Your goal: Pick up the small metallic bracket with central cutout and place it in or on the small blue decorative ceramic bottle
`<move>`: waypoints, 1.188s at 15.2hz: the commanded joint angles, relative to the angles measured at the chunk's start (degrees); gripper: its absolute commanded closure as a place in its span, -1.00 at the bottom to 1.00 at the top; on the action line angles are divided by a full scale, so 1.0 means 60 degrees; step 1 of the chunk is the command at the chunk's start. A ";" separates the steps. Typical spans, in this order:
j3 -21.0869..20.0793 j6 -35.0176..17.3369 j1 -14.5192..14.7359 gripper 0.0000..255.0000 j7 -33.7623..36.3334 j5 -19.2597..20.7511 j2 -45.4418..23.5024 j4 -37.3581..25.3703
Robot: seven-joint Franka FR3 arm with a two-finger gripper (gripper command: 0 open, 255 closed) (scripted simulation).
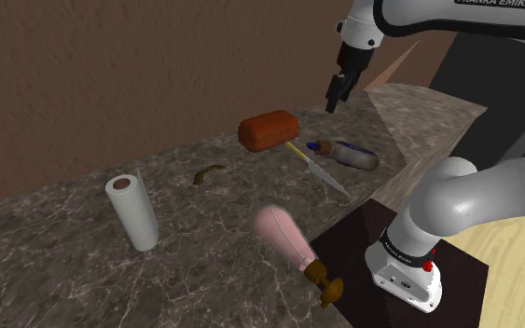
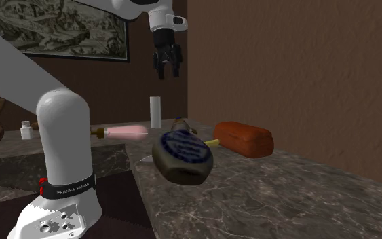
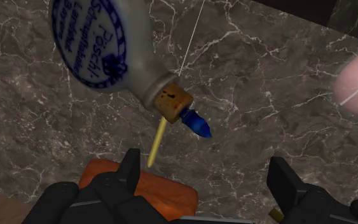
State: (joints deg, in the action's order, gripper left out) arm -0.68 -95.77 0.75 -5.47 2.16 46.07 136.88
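The grey ceramic bottle [image 1: 349, 154] with blue print lies on its side on the marble counter [image 1: 83, 280]; its corked, blue-tipped neck [image 3: 174, 105] points toward the red-brown loaf. In the second exterior view the bottle's [image 2: 181, 155] base faces the camera. A small olive curved piece [image 1: 210, 172], which looks like the bracket, lies on the counter between the paper roll and the loaf. My gripper [image 1: 338, 93] hangs open and empty, high above the bottle and loaf [image 2: 167, 68]. The wrist view shows the fingers spread wide apart [image 3: 208, 178], with the bottle [image 3: 101, 48] below them.
A red-brown loaf [image 1: 269, 129] sits beside the bottle. A yellow-handled knife [image 1: 321, 168] lies between them. A white paper roll [image 1: 131, 212] stands upright toward the shoulder view's left. A pink object with a brown handle [image 1: 288, 238] lies near the counter's front edge.
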 commanded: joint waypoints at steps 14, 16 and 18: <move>-0.3792 -0.1734 -0.0884 -1.00 0.6890 -0.0811 -0.3116 -0.0744; -0.4318 -0.1930 -0.1109 -1.00 0.8004 -0.0649 -0.3904 -0.1167; -0.4811 -0.2079 -0.1334 -1.00 0.9150 -0.0373 -0.4764 -0.1663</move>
State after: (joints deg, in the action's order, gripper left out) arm -28.10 -108.01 -6.72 45.59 -0.62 19.51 128.07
